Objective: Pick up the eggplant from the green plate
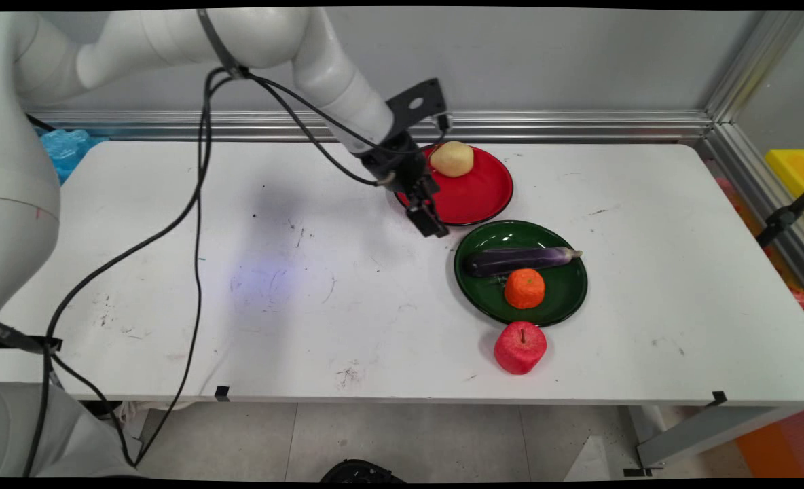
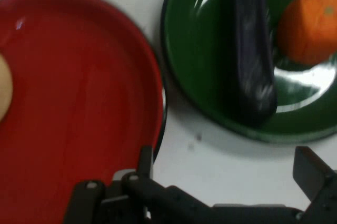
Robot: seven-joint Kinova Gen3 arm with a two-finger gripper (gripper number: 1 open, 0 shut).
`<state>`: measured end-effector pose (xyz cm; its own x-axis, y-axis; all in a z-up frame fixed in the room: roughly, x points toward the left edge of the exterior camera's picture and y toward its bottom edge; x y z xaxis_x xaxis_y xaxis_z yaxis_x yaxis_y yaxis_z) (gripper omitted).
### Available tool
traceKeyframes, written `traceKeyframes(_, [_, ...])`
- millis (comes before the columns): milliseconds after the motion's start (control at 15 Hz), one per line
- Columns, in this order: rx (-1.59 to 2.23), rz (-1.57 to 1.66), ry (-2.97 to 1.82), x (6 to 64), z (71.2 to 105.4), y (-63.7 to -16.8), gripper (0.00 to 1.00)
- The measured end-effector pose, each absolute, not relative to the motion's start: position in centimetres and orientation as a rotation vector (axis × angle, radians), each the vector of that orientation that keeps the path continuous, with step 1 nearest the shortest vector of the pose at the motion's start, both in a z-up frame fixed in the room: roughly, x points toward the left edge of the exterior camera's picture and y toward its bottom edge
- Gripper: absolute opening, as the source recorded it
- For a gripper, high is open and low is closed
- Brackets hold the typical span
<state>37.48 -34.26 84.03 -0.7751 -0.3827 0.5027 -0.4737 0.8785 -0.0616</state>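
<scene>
Currently the black two-finger claw (image 1: 434, 227) hangs empty, fingers spread wide, over the near-left rim of the round glossy red plate (image 1: 477, 193). A pale yellow potato-like fruit (image 1: 452, 159) sits at that plate's far side. Just near-right of it, a round dark green plate (image 1: 558, 299) carries a long purple eggplant (image 1: 517, 260) and an orange fruit (image 1: 525, 288). A red apple (image 1: 520, 347) stands on the white surface (image 1: 273, 285), nearer still.

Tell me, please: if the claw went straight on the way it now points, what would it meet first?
Probably the bare table in the gap between the red plate and the green plate. The open claw points down at that strip. Depth is unclear, so a finger might graze the red plate's rim.
</scene>
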Motion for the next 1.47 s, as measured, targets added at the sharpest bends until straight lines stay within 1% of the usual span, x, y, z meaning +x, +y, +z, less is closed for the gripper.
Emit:
traceKeyframes(533, [0.564, 0.278, -2.481, 32.6, 80.9, -33.7, 1.00])
traceKeyframes(867, [0.534, 0.290, -2.462, 31.0, 79.1, -33.6, 1.00])
traceKeyframes(1467, [0.494, 0.306, -2.441, 29.2, 76.8, -33.9, 1.00])
